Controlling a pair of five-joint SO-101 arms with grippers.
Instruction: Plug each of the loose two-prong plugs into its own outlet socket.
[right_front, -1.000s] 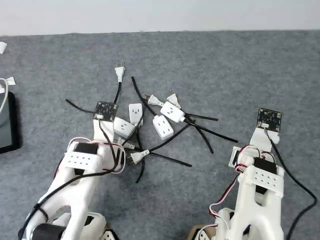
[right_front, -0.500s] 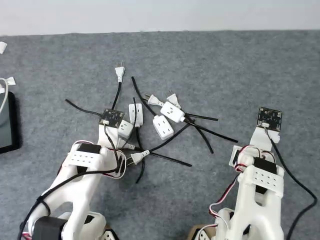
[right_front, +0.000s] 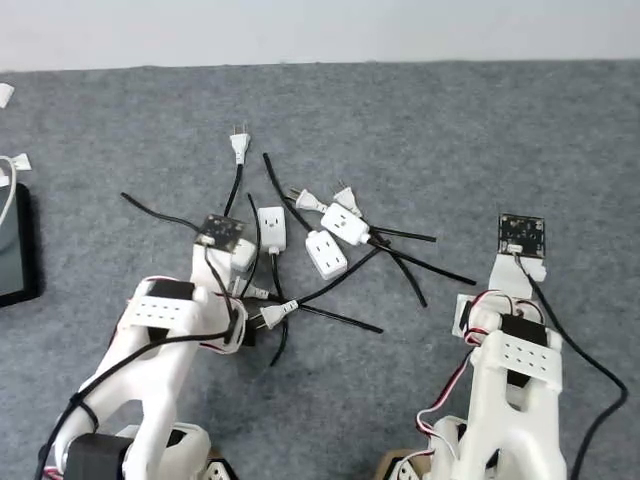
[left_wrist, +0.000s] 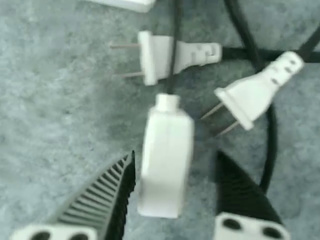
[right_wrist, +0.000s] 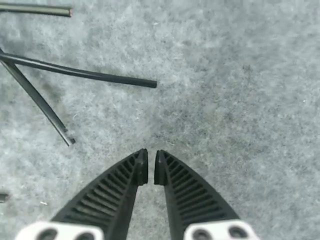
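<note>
Open room: bare grey carpet (right_front: 480, 130) runs wide from the cable heap to the far wall and around the right arm.
Crowded: white sockets and plugs tangle mid-table, their black cables crossing.
Left gripper (left_wrist: 175, 162): low over the heap's near-left side, fingers spread wide either side of a white socket block (left_wrist: 165, 145), not clamping it.
Nearest plug (left_wrist: 155, 52): just beyond that block, prongs free.
Right gripper (right_wrist: 148, 162): tips almost touching, holding nothing, over bare carpet near a cut cable end (right_wrist: 147, 83).

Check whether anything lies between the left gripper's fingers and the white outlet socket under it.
Nothing visible does. The outlet socket lies inside the open left gripper, with no cord or plug between it and either finger. A black cord crosses a plug beyond the fingertips.
</note>
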